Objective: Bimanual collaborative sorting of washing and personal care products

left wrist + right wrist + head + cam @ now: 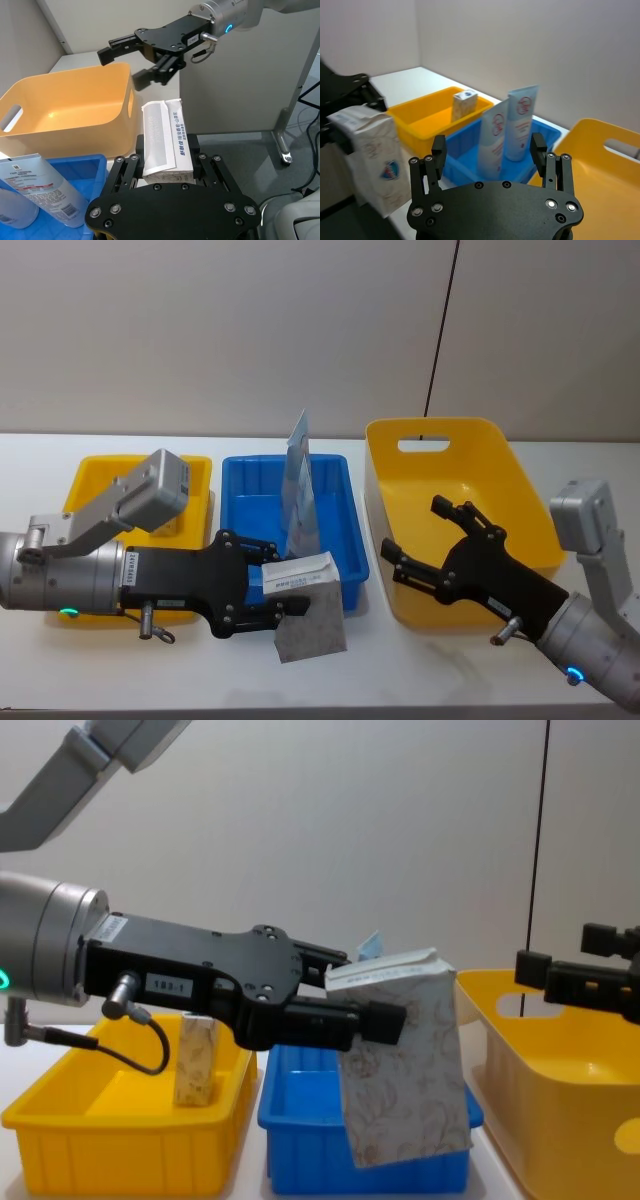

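Note:
My left gripper (pixel 295 587) is shut on the white top of a large beige swirl-patterned pack (pixel 312 625). The pack hangs tilted just in front of the blue bin's (pixel 250 495) near right corner. In the chest view the pack (pixel 400 1070) shows in front of that bin. Two tall light-blue pouches (pixel 299 490) stand in the blue bin. A small beige pack (pixel 195 1060) stands in the low yellow bin (pixel 95 485). Over the large yellow bin (pixel 500 455), my right gripper (pixel 432 540) is open with nothing between its fingers.
The three bins stand side by side on a white table (pixel 30 455), with a grey wall close behind them. The large yellow bin has tall walls and a handle slot (pixel 423 446). Bare table lies in front of the bins.

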`<action>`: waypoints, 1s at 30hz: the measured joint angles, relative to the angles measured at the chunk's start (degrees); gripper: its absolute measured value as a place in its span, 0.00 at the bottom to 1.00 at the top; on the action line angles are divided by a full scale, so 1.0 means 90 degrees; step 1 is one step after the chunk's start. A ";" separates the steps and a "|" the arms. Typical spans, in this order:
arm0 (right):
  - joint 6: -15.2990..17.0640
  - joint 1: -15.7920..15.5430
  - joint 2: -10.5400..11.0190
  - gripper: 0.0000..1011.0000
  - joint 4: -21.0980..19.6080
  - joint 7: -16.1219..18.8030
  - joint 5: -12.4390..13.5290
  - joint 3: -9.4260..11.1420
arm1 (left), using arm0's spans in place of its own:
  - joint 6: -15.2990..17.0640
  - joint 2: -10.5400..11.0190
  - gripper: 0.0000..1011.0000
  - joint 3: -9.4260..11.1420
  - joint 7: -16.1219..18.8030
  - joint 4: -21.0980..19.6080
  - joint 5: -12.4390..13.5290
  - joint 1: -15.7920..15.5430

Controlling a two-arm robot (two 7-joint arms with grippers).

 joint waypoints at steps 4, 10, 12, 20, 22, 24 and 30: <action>-0.0081 0.0061 0.0188 0.99 0.0046 0.0368 0.0101 -0.0042 | 0.0000 0.0001 0.42 0.0000 0.0000 0.0000 0.0000 0.0000; -0.0203 0.0179 0.0452 0.99 0.0126 0.0955 0.0251 -0.0129 | 0.0000 0.0000 0.42 0.0000 0.0000 -0.0001 0.0000 0.0000; -0.0246 0.0234 0.0555 0.99 0.0163 0.1194 0.0313 -0.0173 | 0.0000 0.0000 0.42 0.0000 0.0000 -0.0001 0.0000 0.0000; -0.0340 0.0476 0.0835 0.99 0.0320 0.1956 0.0467 -0.0360 | 0.0000 0.0000 0.42 0.0000 0.0001 -0.0001 0.0000 0.0000; -0.0356 0.0569 0.0894 0.99 0.0381 0.2179 0.0498 -0.0434 | 0.0000 0.0000 0.42 0.0000 0.0000 -0.0001 0.0000 0.0000; -0.0358 0.0627 0.0923 0.99 0.0419 0.2302 0.0513 -0.0485 | 0.0000 0.0001 0.42 0.0000 0.0001 -0.0001 0.0000 0.0000; -0.0358 0.0863 0.0980 0.99 0.0586 0.2671 0.0529 -0.0686 | 0.0001 0.0001 0.42 0.0000 0.0001 -0.0001 0.0000 0.0000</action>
